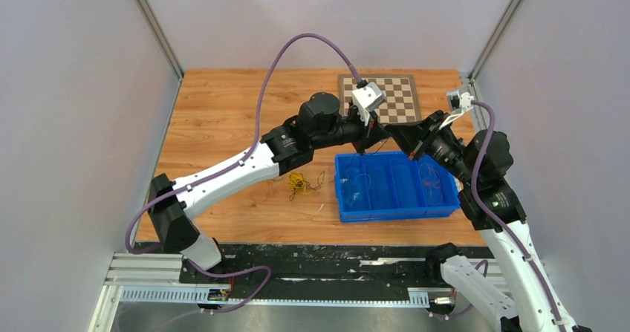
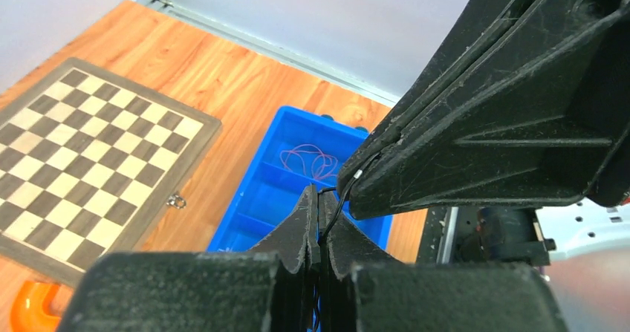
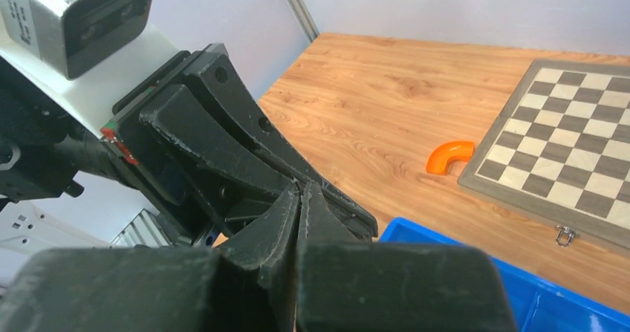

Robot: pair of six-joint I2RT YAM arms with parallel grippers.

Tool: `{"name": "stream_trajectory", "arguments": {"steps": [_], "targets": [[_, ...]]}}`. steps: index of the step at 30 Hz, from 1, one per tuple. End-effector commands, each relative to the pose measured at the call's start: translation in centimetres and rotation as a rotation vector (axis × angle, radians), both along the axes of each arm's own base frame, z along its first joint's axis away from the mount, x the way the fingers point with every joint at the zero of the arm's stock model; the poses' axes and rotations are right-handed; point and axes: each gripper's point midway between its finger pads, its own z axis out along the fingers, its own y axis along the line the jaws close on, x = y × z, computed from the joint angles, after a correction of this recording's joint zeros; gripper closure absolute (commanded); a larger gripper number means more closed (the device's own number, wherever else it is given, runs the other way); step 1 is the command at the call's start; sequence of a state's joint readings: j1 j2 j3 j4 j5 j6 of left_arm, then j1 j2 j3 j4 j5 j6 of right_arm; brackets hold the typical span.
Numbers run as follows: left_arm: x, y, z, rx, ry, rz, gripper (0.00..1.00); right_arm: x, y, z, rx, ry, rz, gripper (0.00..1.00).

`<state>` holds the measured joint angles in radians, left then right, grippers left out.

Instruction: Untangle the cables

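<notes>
Above the back edge of the blue bin (image 1: 394, 212), my two grippers meet tip to tip. In the left wrist view my left gripper (image 2: 319, 196) is shut on a thin black cable (image 2: 336, 209), which runs up into the tips of my right gripper (image 2: 364, 170). The right gripper (image 3: 301, 192) is shut; the cable is hidden in its own view. A yellow cable (image 1: 298, 183) lies bunched on the table left of the bin. A reddish cable (image 2: 310, 159) lies in one bin compartment, and a whitish cable (image 1: 360, 184) in another.
A chessboard (image 1: 388, 98) lies at the back of the wooden table (image 1: 223, 109), behind the bin. An orange curved piece (image 3: 450, 156) sits beside the board. Grey walls close in on both sides.
</notes>
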<state>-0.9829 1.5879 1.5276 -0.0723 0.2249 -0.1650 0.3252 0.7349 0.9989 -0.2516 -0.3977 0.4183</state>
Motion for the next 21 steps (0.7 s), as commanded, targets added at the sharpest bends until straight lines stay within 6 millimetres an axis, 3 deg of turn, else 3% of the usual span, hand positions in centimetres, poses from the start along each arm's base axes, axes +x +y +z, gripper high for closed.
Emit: {"name": "stream_trajectory", "arguments": {"steps": [1,3,4,5,6,9,12,14,20,21], "targets": [[1.5,2.5,0.1,-0.027,0.034,0.063,1.00,-2.0,-0.3,3.1,0.039,-0.051,0.015,1.00],[0.7,2.4,0.5,-0.067,0.026,0.015,1.00,-1.8,-0.2,2.7,0.052,-0.025,0.017,1.00],[-0.2,2.4,2.1,-0.123,-0.009,-0.032,1.00,-1.6,-0.1,2.5,0.060,-0.008,0.015,1.00],[-0.7,2.3,1.6,-0.128,-0.013,-0.057,1.00,-1.5,-0.1,2.3,0.066,0.005,0.012,1.00],[-1.4,2.2,2.4,-0.153,-0.033,-0.095,1.00,-1.2,-0.1,2.0,0.069,0.020,0.001,1.00],[-1.5,2.2,2.4,-0.108,-0.088,-0.090,1.00,0.1,-1.5,0.7,0.060,0.098,-0.112,1.00],[0.7,3.3,2.3,-0.049,-0.191,0.055,1.00,0.9,-2.8,-1.7,0.045,0.261,-0.218,1.00],[2.1,4.0,2.4,0.002,-0.284,0.123,1.00,0.5,-2.5,-3.3,0.055,0.351,-0.215,1.00],[3.9,4.9,3.0,0.157,-0.695,0.204,1.00,0.2,-2.1,-6.4,0.126,0.544,-0.212,1.00],[4.0,5.2,4.0,0.145,-0.746,0.226,1.00,0.1,-1.9,-6.8,0.136,0.575,-0.207,1.00]]}}
